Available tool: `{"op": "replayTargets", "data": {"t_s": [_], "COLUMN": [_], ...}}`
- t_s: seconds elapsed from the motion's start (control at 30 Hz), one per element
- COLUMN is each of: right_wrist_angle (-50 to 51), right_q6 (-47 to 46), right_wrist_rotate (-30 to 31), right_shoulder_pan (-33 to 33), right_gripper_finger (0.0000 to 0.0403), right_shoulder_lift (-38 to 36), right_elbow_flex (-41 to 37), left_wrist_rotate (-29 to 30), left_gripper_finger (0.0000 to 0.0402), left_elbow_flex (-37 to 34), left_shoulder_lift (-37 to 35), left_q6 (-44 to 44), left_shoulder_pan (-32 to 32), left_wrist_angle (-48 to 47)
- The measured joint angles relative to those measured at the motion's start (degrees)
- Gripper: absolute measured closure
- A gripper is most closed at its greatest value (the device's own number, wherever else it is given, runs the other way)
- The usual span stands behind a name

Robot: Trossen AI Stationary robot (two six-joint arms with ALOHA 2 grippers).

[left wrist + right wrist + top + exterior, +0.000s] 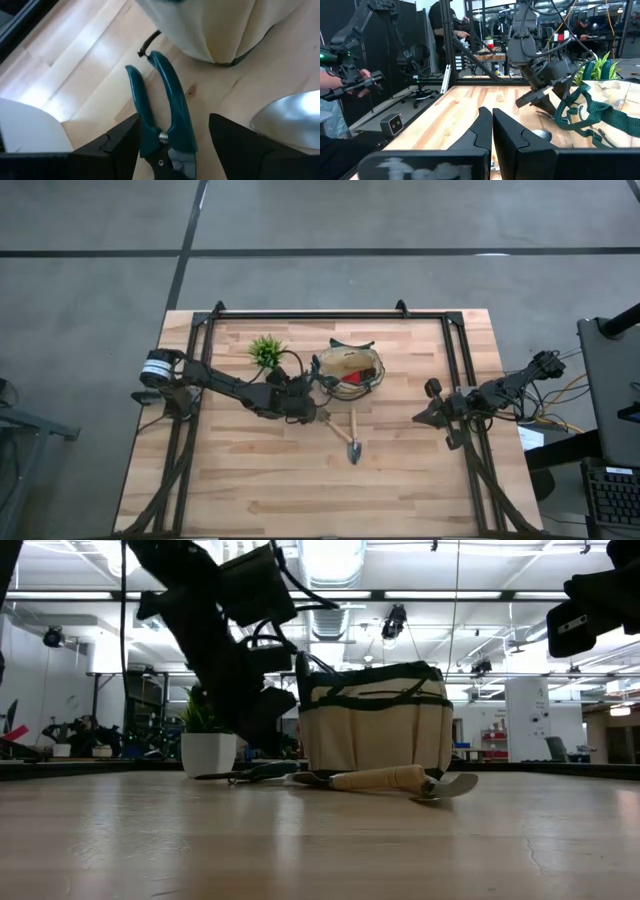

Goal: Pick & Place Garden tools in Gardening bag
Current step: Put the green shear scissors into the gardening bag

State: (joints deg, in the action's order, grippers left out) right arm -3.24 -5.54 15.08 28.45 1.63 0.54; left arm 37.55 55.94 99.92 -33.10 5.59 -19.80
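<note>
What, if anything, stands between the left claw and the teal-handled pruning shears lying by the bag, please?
Nothing visible does. The open left claw straddles the teal-handled pruning shears on the wooden table, beside the tan fabric gardening bag. The metal trowel blade lies off to one side.

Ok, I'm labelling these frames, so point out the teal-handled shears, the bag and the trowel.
teal-handled shears (167, 100): left wrist view, on one handle.
gardening bag (375, 735): low view, on its tan side wall.
trowel (355, 450): high view, on its metal blade.
</note>
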Motion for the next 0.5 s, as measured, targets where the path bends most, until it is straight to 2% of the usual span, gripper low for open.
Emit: {"op": "replayTargets", "data": {"t_s": [0.33, 0.5], "right_wrist_angle": [0.0, 0.0], "right_q6": [0.0, 0.0], "right_wrist_rotate": [0.0, 0.0], "right_shoulder_pan": [0.0, 0.0], "right_gripper_finger": [0.0394, 0.0394], "right_shoulder_lift": [0.0, 0.0], "right_elbow_flex": [0.0, 0.0], "left_wrist_rotate": [0.3, -2.9], "left_gripper_finger": [0.0186, 0.02], "left_elbow_flex": [-6.4, -8.3], "left_shoulder_lift": [0.0, -0.2], "left_q6": [0.4, 0.2], "left_shoulder_pan": [-1.7, -2.1], "left_wrist_angle": [8.8, 11.6]}}
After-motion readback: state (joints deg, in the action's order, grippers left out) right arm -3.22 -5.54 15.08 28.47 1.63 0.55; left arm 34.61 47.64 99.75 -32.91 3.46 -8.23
